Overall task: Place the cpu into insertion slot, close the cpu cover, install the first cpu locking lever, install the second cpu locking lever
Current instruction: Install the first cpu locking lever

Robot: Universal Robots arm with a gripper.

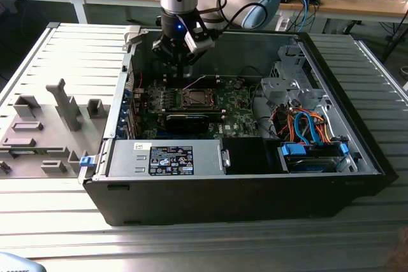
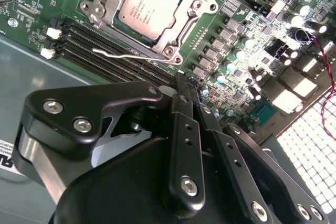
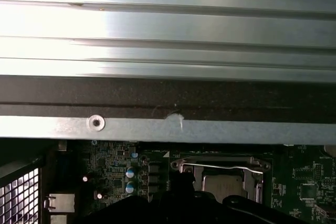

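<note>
With the cpu already sitting in the slot and the cover down flat around it, steps one and two look done. Chip top shows through the cover's window in the second wrist view; it also shows under the frame in the first wrist view.

Levers: judging from the second wrist view, one thin wire lever sticks out from the socket's corner over the memory slots, not clearly tucked under its hook. First wrist view shows a lever bar running across the cover edge. Can't tell if either is latched. I'd call the lever steps open or in progress.

Gripper hovers over the board, just beside the socket's corner, not touching chip or cover as far as I can see. Fingers look pressed together, holding nothing. In the exterior view the gripper hangs above the far side of the open case, with the socket just near of it, mid-board.

Rough progress: about half, chip seated and covered, locking unconfirmed.
</note>
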